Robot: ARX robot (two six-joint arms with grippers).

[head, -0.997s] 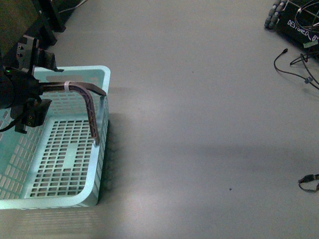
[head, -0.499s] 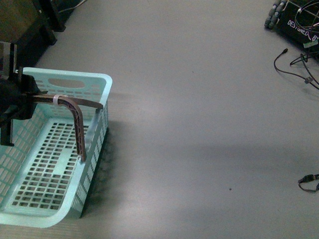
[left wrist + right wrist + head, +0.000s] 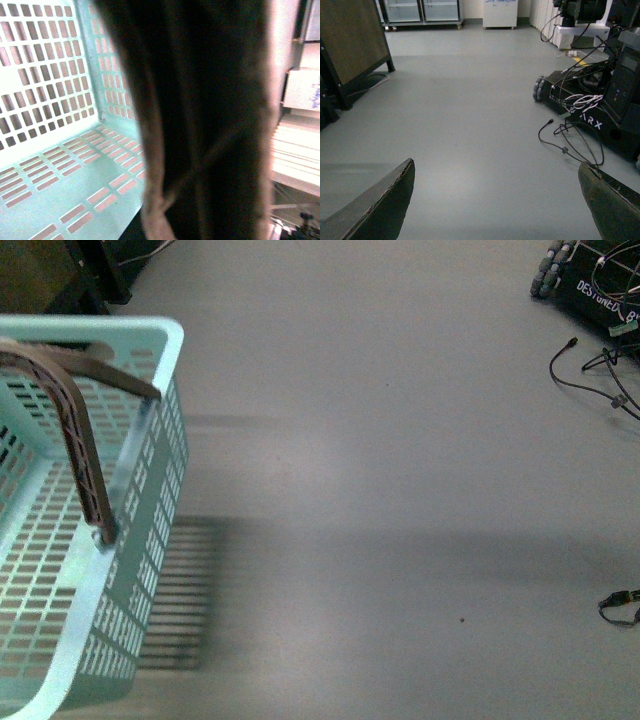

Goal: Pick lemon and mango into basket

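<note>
empty basket [image 3: 150, 500] seems lifted by handle [image 3: 84, 465]; left tool unseen, grip can't tell. right tool [image 3: 496, 166] spread, empty. next: locate lemon, mango.

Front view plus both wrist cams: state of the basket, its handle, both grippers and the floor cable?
basket: no fruit in the part that shows; looks raised off the floor, with its slotted shadow falling beside it.
handle: swung up over the basket.
right gripper: open, nothing between its fingers.
left gripper: cannot tell; a dark blurred shape fills most of the left wrist view.
cable: lying loose on the floor.
</note>
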